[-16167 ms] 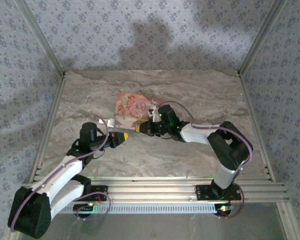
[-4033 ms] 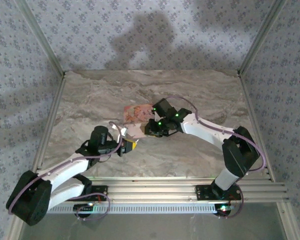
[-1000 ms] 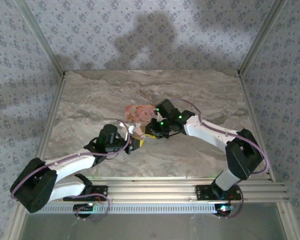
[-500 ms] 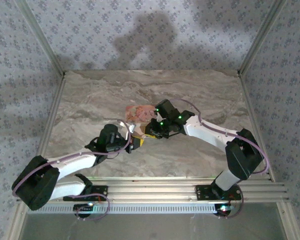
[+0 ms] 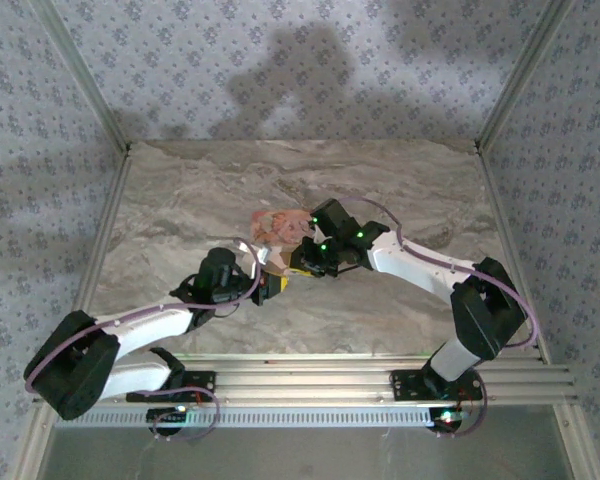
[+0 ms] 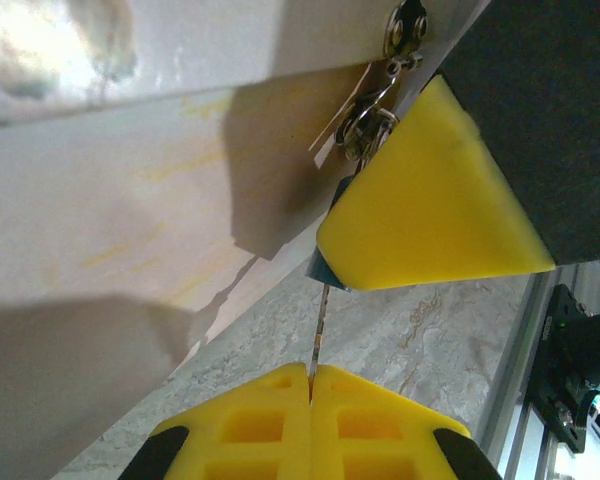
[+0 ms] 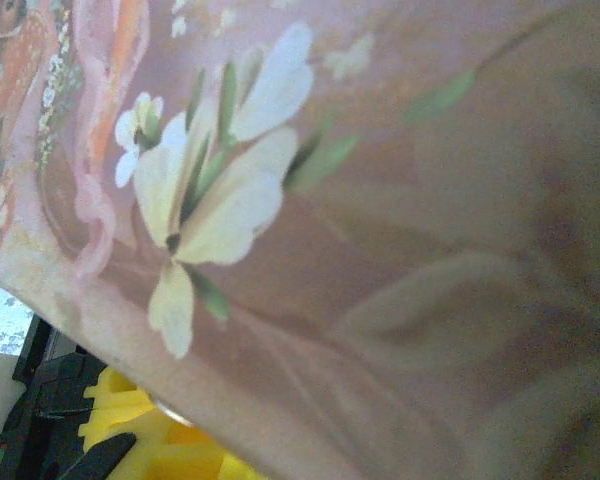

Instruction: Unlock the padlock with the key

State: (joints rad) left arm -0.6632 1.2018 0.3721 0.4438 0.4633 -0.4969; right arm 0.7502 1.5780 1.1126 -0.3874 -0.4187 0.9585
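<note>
Left claw (image 6: 310,385) pinches thin pale metal key (image 6: 318,325), its tip meeting small blue padlock (image 6: 322,268); right claw (image 5: 301,268): state cannot be told.

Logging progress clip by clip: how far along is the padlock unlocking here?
Done: the left gripper is shut on the key, and the two arms meet beside the pink box. In hand: the key's tip lines up at the blue padlock, tucked behind a yellow finger of the right gripper; whether it is inserted cannot be told. Left: seating the key, turning it, opening the lock.
</note>
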